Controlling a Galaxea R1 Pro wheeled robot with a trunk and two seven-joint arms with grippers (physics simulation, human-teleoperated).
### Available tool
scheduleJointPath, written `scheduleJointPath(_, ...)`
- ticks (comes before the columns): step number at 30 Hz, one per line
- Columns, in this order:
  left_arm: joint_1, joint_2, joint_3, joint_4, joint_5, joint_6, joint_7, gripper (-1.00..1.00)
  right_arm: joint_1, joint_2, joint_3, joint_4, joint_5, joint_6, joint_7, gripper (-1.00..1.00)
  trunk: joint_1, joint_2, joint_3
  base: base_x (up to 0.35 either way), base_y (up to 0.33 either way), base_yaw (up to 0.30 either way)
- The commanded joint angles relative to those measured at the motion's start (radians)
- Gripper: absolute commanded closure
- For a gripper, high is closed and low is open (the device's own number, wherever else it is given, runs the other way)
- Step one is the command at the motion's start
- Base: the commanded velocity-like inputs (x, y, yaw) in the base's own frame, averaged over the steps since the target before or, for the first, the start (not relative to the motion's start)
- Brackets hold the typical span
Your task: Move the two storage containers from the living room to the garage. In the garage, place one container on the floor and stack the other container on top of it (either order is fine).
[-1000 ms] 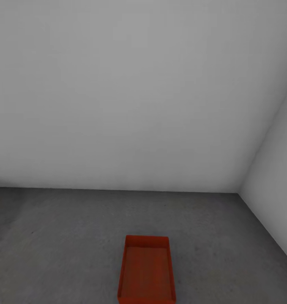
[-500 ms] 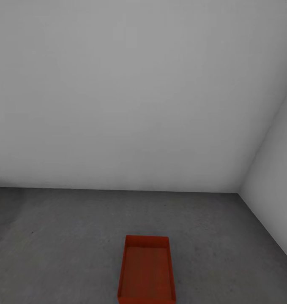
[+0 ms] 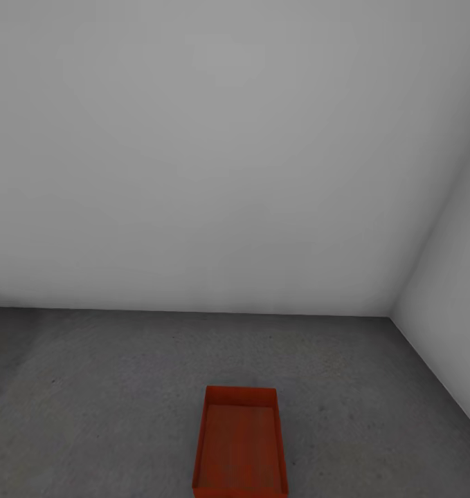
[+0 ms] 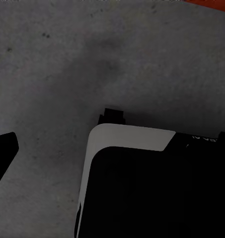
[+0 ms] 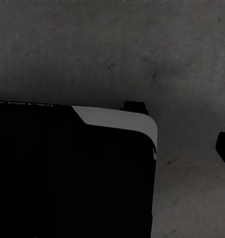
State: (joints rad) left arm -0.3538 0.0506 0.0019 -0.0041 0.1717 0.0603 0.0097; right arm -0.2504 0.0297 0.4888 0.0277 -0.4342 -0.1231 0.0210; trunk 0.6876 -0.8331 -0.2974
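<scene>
Orange-red and open-topped, one storage container (image 3: 241, 443) sits on the dark grey concrete floor (image 3: 110, 387) at the 6 o'clock edge of the head view, its long axis running toward the white-grey back wall (image 3: 214, 152), with its near end cut by the frame. A side wall (image 3: 449, 297) meets the back wall at about 3 o'clock, forming a corner well apart from the container. The container interior is bare. In the left wrist view, a black-and-white robot body panel (image 4: 142, 183) lies over the concrete, and a thin orange-red sliver (image 4: 206, 2) shows at the frame edge; a dark finger tip (image 4: 3, 153) is partly visible, so the opening of the left claw cannot be determined, nor its relation to the container. In the right wrist view, a similar panel (image 5: 72, 168) and a dark finger tip (image 5: 224, 148) appear; that claw's opening likewise cannot be determined. Compared with the head view one second earlier, container, floor and walls are unchanged in position.
</scene>
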Motion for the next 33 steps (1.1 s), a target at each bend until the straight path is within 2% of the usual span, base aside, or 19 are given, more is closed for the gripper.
scheduleJointPath(1,-0.001,0.0,0.0,0.0,0.008,0.004,0.001,-1.0,-0.001,0.001,0.008,0.003,-0.011,-0.005,0.002,-1.0,0.0,-0.001,0.0,0.0,0.0,0.0)
scheduleJointPath(15,-0.001,0.0,0.0,0.0,0.009,0.004,0.001,-1.0,-0.001,0.002,0.008,0.003,-0.012,-0.004,0.002,-1.0,0.0,-0.001,0.021,0.0,0.0,0.0)
scheduleJointPath(33,-0.001,0.0,0.0,0.0,0.008,0.004,0.001,-1.0,-0.001,-0.001,0.008,0.003,-0.011,-0.003,0.005,-1.0,0.0,-0.001,0.023,0.0,0.0,0.0)
